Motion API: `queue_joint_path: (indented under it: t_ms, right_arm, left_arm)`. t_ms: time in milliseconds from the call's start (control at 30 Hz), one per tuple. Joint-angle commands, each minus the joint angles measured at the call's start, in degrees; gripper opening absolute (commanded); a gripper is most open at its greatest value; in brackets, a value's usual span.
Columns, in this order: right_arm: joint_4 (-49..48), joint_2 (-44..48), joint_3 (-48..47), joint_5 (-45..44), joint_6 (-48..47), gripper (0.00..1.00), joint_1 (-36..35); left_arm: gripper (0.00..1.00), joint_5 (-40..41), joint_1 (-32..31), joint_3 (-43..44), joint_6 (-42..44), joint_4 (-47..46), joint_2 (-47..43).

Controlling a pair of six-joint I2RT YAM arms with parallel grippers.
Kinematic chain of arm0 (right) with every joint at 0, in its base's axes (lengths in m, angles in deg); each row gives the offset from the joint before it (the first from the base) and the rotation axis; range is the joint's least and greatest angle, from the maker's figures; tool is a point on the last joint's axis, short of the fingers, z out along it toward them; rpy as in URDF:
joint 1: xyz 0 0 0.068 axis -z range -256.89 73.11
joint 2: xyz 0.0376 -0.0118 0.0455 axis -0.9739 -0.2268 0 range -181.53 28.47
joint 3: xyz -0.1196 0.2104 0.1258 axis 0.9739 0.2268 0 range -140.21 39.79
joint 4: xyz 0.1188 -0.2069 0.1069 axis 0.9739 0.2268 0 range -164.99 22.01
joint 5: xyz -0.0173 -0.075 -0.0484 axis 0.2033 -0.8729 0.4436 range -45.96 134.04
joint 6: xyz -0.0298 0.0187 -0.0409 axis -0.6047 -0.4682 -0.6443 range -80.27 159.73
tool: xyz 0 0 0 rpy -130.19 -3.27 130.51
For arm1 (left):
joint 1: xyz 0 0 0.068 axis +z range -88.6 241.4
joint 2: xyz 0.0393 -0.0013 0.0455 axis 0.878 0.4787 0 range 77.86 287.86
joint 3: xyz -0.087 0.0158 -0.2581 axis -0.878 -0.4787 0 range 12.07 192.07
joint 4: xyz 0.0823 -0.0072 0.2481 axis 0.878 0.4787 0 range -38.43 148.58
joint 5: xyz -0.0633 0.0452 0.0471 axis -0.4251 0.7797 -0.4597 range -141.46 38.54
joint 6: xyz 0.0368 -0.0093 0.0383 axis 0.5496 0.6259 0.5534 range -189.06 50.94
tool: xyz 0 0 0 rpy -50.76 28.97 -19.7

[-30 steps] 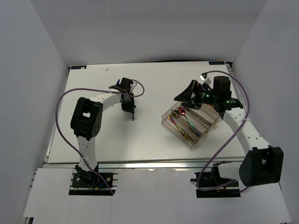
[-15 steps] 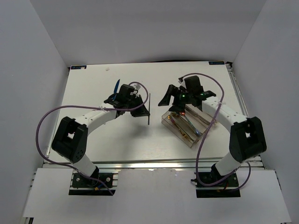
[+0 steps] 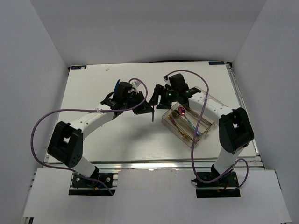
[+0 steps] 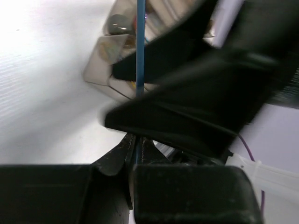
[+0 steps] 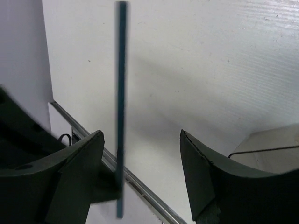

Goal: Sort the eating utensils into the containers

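My left gripper [image 3: 147, 108] [image 4: 136, 144] is shut on the lower end of a thin blue utensil [image 3: 152, 115] [image 4: 140, 56] [image 5: 121, 93], a straight slim rod held above the table. The right gripper [image 3: 155, 96] [image 5: 140, 133] is open, and the rod stands between its fingers, close to the left one in the right wrist view. Just to the right lies the clear smoky container tray [image 3: 205, 133] [image 4: 100, 60] [image 5: 275, 140]. It holds a rainbow spoon with a red bowl [image 3: 181, 110] and several gold and iridescent pieces.
Both arms meet at the table's centre, left of the tray, with purple cables looping over them. The table's metal front rail [image 5: 140, 184] runs well away from the right gripper. White walls enclose the table on three sides.
Both arms swung inward. The left carried the blue utensil to the right, and the right gripper moved left off the tray until its fingers stood either side of the rod, closing slightly.
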Motion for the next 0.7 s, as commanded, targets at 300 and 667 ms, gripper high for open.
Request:
queue_joint_path:
  t_ms: [300,667]
  right_arm:
    - [5.95,-2.12,-11.68,-3.87,-9.81,0.00,1.59]
    - [35.52,-5.13,-24.82,-47.57,-49.61,0.00,11.69]
  left_arm:
    - [0.39,0.00,-0.28,3.46,2.98,3.32,-5.05]
    - [0.98,29.21,7.62,19.92,15.91,38.77,-2.41]
